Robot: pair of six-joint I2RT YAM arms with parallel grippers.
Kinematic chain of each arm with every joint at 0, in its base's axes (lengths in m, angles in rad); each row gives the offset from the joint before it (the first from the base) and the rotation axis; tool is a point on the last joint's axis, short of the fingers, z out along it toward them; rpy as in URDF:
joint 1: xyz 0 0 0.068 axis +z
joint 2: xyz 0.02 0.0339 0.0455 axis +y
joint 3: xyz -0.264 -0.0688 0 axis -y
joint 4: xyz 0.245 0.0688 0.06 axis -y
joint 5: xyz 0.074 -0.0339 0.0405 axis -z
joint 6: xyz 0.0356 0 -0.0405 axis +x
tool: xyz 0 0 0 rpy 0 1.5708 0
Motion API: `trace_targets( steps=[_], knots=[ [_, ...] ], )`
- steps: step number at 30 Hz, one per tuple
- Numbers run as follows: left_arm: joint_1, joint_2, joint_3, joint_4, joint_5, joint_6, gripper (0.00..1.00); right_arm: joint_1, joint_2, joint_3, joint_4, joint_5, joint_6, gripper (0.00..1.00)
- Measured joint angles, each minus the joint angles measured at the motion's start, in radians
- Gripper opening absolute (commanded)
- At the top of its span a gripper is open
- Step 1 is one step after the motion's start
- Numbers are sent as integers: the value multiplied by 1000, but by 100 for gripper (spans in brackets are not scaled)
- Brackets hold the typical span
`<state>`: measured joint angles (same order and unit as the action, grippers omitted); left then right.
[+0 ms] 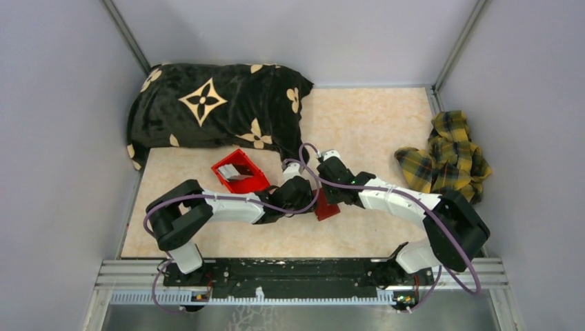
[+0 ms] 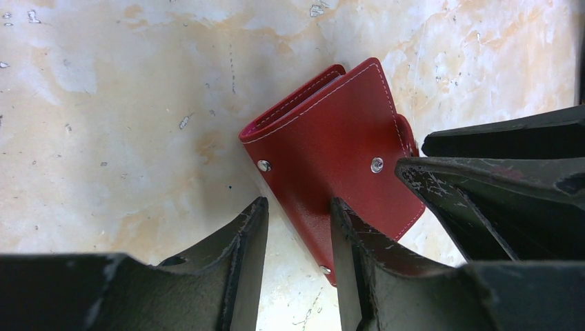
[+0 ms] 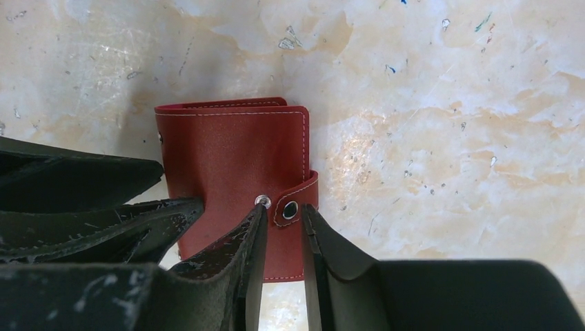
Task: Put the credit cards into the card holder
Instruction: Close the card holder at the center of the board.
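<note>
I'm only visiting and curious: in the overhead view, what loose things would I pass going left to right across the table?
red plastic bin → card holder → plaid cloth. The black flowered pillow stretches across the bin's span at the back, so it has no clear place.

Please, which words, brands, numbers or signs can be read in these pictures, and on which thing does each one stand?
None can be read.
The wallet shows only stitching and snaps, with no logo or letters.
The pillow bears flower motifs, with no letters.
</note>
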<state>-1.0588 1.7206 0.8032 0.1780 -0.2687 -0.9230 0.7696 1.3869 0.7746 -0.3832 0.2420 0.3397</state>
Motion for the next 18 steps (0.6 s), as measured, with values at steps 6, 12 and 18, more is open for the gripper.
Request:
trace_targets(
  steps=[6,12,18],
  knots=[
    [0,2,0,3,1,0,46,0,6,0,0,10,-7,17],
    [0,5,0,13,5,0,46,0,6,5,-6,24,-8,16],
    [0,8,0,19,8,0,46,0,6,20,-6,31,-8,8]
  ],
)
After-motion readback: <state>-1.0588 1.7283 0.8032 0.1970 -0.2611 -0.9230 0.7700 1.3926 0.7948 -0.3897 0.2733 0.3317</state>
